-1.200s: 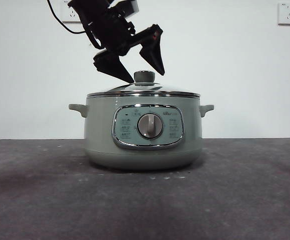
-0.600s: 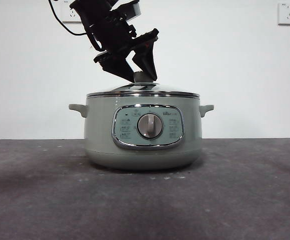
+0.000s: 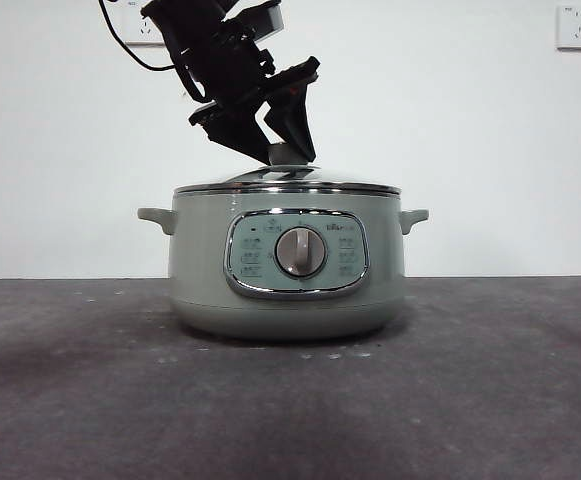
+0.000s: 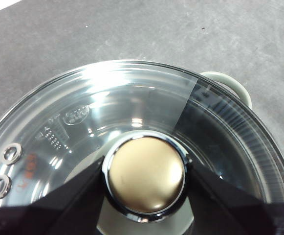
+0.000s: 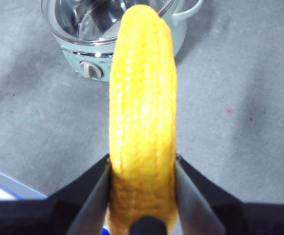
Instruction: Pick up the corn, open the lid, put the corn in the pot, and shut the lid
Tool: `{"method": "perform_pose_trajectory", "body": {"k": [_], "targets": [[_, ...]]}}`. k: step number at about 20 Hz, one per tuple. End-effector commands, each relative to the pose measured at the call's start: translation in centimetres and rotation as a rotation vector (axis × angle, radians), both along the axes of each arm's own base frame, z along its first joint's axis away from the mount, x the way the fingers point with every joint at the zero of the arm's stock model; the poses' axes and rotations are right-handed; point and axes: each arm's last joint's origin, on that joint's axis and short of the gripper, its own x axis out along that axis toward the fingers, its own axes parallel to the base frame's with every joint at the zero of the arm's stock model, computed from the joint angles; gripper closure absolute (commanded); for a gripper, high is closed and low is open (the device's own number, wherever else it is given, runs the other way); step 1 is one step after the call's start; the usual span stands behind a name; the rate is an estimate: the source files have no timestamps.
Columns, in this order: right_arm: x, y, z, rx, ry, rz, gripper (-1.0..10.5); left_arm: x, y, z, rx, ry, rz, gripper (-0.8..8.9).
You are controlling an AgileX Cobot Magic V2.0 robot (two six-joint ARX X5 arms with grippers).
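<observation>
Since a second ago my left gripper (image 3: pixel 282 150) has dropped from hovering spread above the lid (image 3: pixel 288 184) and closed in; half a second ago it was already in almost this pose, so barely any change in the last step. Jaws now sit one on each side of the knob (image 4: pixel 145 175), pressed against its chrome ring in the left wrist view, so clamped on the knob. In the front view the jaw tips flank the knob, much of it still showing between them.

Lid has not moved across the three front frames: seated flat on the pot (image 3: pixel 288 290), steel rim level all round. Pot also unmoved on the dark table (image 3: pixel 490 400), dial (image 3: pixel 300 251) facing the front camera, side handles at 3 and 9 o'clock. Arm comes in from roughly 11 o'clock in the front view, cable trailing toward the wall socket (image 3: pixel 140 25) behind it; second socket (image 3: pixel 578 27) at upper right.

My right gripper (image 5: pixel 142 193) is out of the front view. Right wrist view: jaws tight on the corn (image 5: pixel 142 112), gripping near one end, cob sticking straight out away from the wrist. Corn is held in the air above the table, pot well beyond its far tip. Through the glass the pot looks empty, though glare makes that uncertain.
</observation>
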Motion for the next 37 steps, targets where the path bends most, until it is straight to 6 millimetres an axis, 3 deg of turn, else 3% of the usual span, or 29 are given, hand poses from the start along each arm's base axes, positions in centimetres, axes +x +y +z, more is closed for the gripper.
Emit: {"method": "perform_pose_trajectory", "body": {"k": [1, 9, 15, 19, 24, 29, 31, 37], "targets": [[0.0, 0.0, 0.0, 0.005, -0.003, 0.001, 9.6, -0.5, 0.3, 1.0, -0.019, -0.016, 0.0, 8.22], [0.1, 0.0, 0.1, 0.007, -0.011, 0.001, 9.6, -3.1, 1.9, 6.4, -0.086, -0.138, 0.004, 8.22], [1.6, 0.5, 0.0, 0.03, -0.009, 0.026, 9.6, -8.5, 6.0, 13.1, -0.141, -0.267, 0.029, 8.22], [3.4, 1.0, 0.1, 0.063, -0.048, 0.048, 9.6, -11.9, 8.9, 15.5, -0.126, -0.283, 0.054, 8.21], [6.0, 1.8, -0.3, 0.108, -0.056, 0.091, 9.6, -15.1, 11.3, 15.5, -0.079, -0.241, 0.041, 8.21], [9.1, 2.9, -0.3, 0.113, -0.045, 0.113, 9.6, -19.2, 13.4, 11.9, -0.084, -0.209, 0.063, 8.21], [10.7, 4.4, 0.3, 0.117, -0.058, 0.156, 9.6, -21.3, 14.2, 10.0, -0.091, -0.19, 0.072, 8.21], [17.8, 11.7, 0.9, 0.051, -0.029, 0.249, 9.6, -26.1, 16.2, 8.8, -0.12, -0.185, 0.094, 8.21]]}}
